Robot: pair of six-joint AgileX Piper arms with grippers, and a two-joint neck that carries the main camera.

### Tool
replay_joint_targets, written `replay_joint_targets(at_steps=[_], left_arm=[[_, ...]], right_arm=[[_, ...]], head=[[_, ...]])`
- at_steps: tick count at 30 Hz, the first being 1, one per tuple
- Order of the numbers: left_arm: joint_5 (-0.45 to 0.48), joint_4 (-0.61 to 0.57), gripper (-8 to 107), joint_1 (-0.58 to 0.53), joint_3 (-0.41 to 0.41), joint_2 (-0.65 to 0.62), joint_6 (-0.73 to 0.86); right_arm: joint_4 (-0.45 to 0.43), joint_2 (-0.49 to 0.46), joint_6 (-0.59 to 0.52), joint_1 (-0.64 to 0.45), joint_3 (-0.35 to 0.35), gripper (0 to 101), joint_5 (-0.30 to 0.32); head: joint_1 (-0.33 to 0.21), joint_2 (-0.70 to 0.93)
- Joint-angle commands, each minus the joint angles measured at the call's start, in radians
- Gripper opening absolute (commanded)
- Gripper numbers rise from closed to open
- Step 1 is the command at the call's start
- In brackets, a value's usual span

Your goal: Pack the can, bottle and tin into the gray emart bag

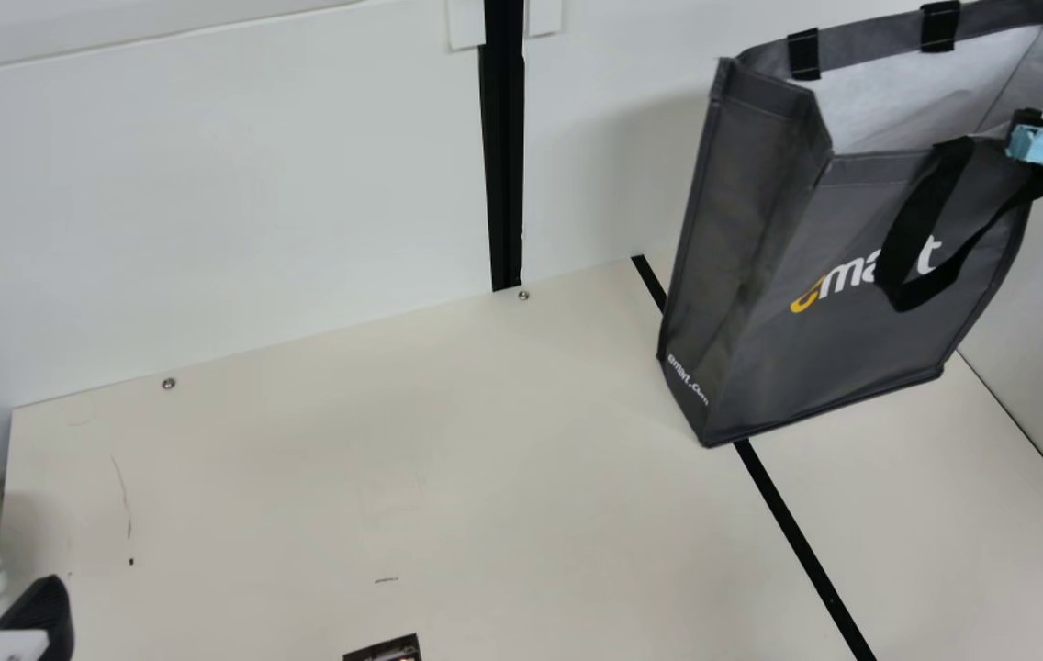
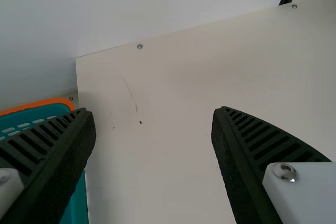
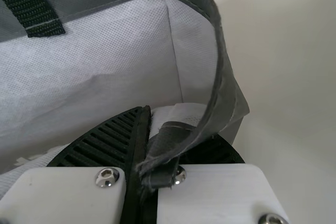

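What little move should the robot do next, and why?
Maybe move the left tool toward the dark thing at the main view's bottom edge. That tool is open and empty, while the right tool grips the rim of the open gray bag.

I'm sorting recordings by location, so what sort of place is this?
Probably a robot test booth: white panels behind a cream table, and the right arm's jaws shut on the bag.
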Motion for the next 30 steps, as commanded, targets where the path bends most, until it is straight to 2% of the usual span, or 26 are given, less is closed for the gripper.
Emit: replay_joint_targets(at_steps=[1,11,25,30], left_arm=[[0.0,0.0,90,0.0,0.0,0.0,0.0],[0.0,0.0,90,0.0,0.0,0.0,0.0],[0.0,0.0,90,0.0,0.0,0.0,0.0],[0.0,0.0,90,0.0,0.0,0.0,0.0]], right_arm=[[-0.012,0.03,0.016,-0.009,-0.052,10,0.01],[-0.012,0.102,0.068,-0.036,-0.201,43,0.045],[0.058,0.067,0.062,-0.009,-0.339,90,0.063],[0.083,0.036,0.048,0.017,-0.349,91,0.072]], head=[[-0.024,-0.002],[-0.024,-0.002],[-0.024,-0.002],[-0.024,-0.002]])
